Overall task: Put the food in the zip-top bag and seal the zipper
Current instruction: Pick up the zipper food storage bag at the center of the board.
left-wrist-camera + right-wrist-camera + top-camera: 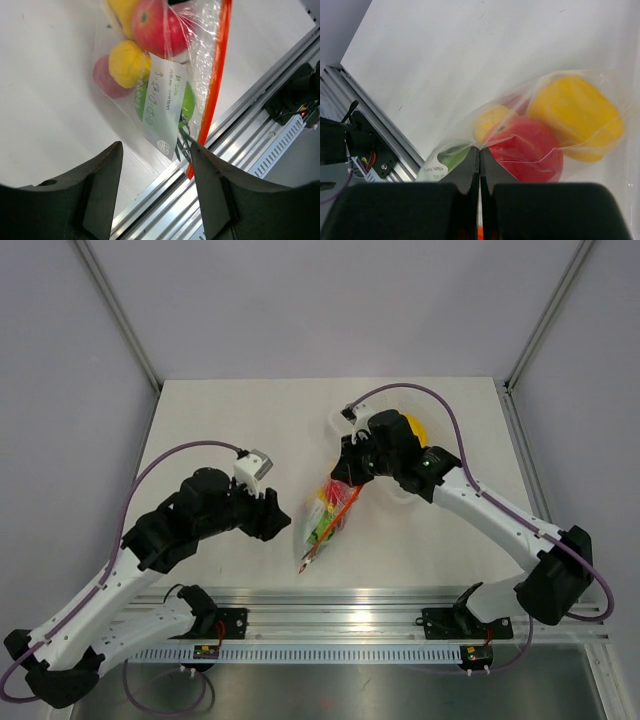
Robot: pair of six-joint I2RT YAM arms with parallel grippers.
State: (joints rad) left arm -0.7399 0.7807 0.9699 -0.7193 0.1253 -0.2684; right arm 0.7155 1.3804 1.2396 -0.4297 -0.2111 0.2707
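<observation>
The zip-top bag [328, 520] hangs from my right gripper above the table, holding the food: a red fruit [155, 25], a yellow fruit [127, 62], a pinkish-red fruit [104, 80] and a green fruit [188, 102] behind a white label. Its orange-red zipper [330, 530] runs diagonally toward the near edge and also shows in the left wrist view [217, 75]. My right gripper [347, 478] is shut on the bag's plastic [480, 149] at its far end, next to the red fruit [527, 150] and yellow pepper [575, 115]. My left gripper [276, 521] is open and empty just left of the bag [156, 165].
A yellow round thing [417, 430] sits behind my right wrist, partly hidden. The aluminium rail [380, 600] runs along the table's near edge, close to the bag's near tip; it also shows in the left wrist view [250, 125].
</observation>
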